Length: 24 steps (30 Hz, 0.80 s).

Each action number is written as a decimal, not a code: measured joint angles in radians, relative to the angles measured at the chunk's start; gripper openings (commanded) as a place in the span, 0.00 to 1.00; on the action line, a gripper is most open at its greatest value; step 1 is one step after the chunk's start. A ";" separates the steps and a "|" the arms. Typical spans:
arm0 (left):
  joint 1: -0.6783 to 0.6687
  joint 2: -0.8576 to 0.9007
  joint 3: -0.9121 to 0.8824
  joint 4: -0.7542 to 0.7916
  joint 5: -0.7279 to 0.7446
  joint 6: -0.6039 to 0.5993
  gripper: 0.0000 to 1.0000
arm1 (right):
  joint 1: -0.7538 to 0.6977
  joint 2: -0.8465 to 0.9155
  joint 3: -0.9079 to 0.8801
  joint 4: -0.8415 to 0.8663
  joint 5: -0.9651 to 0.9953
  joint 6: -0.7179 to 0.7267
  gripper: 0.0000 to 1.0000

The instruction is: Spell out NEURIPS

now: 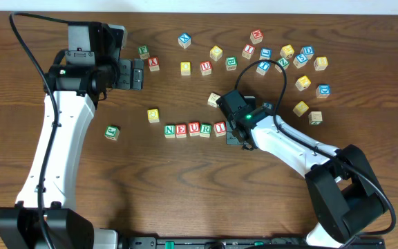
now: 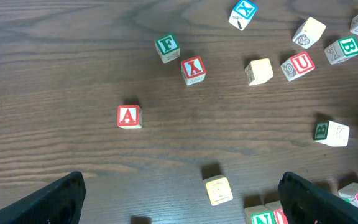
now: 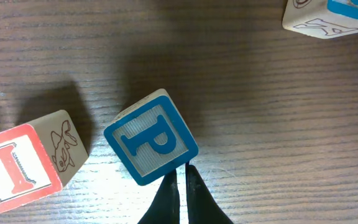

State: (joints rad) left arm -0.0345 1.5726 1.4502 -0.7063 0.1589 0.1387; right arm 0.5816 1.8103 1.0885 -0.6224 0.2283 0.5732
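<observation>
Cubes N (image 1: 170,129), E (image 1: 181,129), U (image 1: 193,128), R (image 1: 206,128) and I (image 1: 220,127) lie in a row at mid-table. In the right wrist view a blue P cube (image 3: 151,137) sits skewed, a gap apart from the red I cube (image 3: 17,168). My right gripper (image 3: 182,180) is shut, its tips against the P cube's lower right edge and nothing between them. From overhead that gripper (image 1: 232,133) hides the P. A yellow-faced cube (image 1: 153,115) lies left of the row. My left gripper (image 1: 139,74) hangs open above the table, the yellow cube (image 2: 218,190) below it.
Many loose cubes are scattered along the back right (image 1: 285,59). A red A cube (image 2: 128,116), a red X cube (image 2: 193,70) and a green F cube (image 2: 166,46) lie near the left arm. A green cube (image 1: 112,132) sits alone at the left, and another cube (image 1: 214,100) behind the row.
</observation>
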 measured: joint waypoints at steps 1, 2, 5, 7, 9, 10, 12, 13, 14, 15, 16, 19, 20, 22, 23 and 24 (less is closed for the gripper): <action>0.000 0.000 0.000 0.000 0.000 0.000 0.98 | 0.000 0.000 0.000 0.000 0.001 0.000 0.01; 0.000 0.000 0.000 0.000 0.000 0.000 0.98 | 0.000 0.000 0.000 0.000 0.002 0.000 0.01; 0.000 0.000 0.000 0.000 0.000 0.000 0.98 | -0.003 0.000 0.000 0.000 0.004 0.000 0.01; 0.000 0.000 0.000 0.000 0.000 0.000 0.98 | -0.011 0.000 0.000 0.000 0.007 0.000 0.01; 0.000 0.000 0.000 0.000 0.000 0.000 0.98 | -0.018 0.000 0.000 0.000 0.009 0.000 0.01; 0.000 0.000 0.000 0.000 0.000 0.000 0.98 | -0.022 0.000 0.000 0.001 0.009 0.000 0.01; 0.000 0.000 0.000 0.000 0.000 0.000 0.98 | -0.027 0.000 0.000 0.004 0.010 0.000 0.01; 0.000 0.000 0.000 0.000 0.000 0.000 0.98 | -0.029 0.000 0.000 0.007 0.011 0.000 0.01; 0.000 0.000 0.000 0.000 0.000 0.000 0.98 | -0.032 0.000 0.000 0.011 0.011 0.000 0.01; 0.000 0.000 0.000 0.000 0.000 0.000 0.98 | -0.035 0.000 0.000 0.012 0.011 0.000 0.01; 0.000 0.000 0.000 0.000 0.000 0.000 0.98 | -0.037 0.000 0.000 0.013 0.012 0.000 0.01; 0.000 0.000 0.000 0.000 0.000 0.000 0.98 | -0.042 0.000 0.000 0.015 0.012 0.000 0.01; 0.000 0.000 0.000 0.000 0.000 0.000 0.98 | -0.043 0.000 0.000 0.016 0.012 0.000 0.01; 0.000 0.000 0.000 0.000 0.000 0.000 0.98 | -0.044 0.000 0.000 0.022 0.011 0.000 0.01; 0.000 0.000 0.000 0.000 0.000 0.000 0.98 | -0.044 0.000 0.000 0.026 0.011 0.000 0.01; 0.000 0.000 0.000 0.000 0.000 0.000 0.98 | -0.044 0.000 0.000 0.030 0.011 0.000 0.01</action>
State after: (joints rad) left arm -0.0345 1.5726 1.4502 -0.7063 0.1589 0.1387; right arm 0.5377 1.8103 1.0885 -0.5922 0.2398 0.5728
